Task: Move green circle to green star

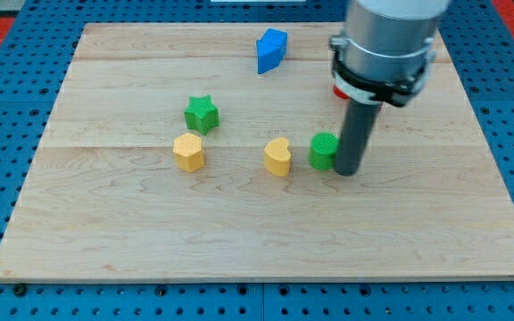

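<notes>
The green circle [323,151] sits right of the board's middle. My tip [347,171] stands against its right side, touching or nearly touching it. The green star [202,113] lies well to the view's left of the circle and a little higher. A yellow heart-shaped block [277,156] lies just left of the green circle, between it and the star.
A yellow hexagon-like block [188,152] sits just below the green star. A blue block [271,49] lies near the board's top edge. A red block [338,89] is mostly hidden behind the arm. The wooden board [105,241] rests on a blue pegboard.
</notes>
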Motion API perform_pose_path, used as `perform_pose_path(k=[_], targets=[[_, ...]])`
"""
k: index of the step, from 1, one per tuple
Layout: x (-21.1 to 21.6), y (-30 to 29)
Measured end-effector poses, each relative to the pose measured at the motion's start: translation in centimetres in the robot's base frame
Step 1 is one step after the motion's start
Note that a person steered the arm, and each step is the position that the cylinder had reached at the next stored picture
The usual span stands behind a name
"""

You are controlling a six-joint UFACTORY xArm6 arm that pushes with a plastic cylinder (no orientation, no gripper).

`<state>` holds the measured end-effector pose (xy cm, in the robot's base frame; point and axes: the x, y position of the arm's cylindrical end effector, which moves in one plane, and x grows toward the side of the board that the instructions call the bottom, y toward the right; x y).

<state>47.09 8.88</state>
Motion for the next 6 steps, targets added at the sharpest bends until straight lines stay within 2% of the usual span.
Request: perform_pose_path(k=[1,2,3,5,6], targets=[[-4.7,-4.0],[-5.9,-3.1],[-6.7,0.4],[-8.2,-9.5],[-7.7,-7.2]])
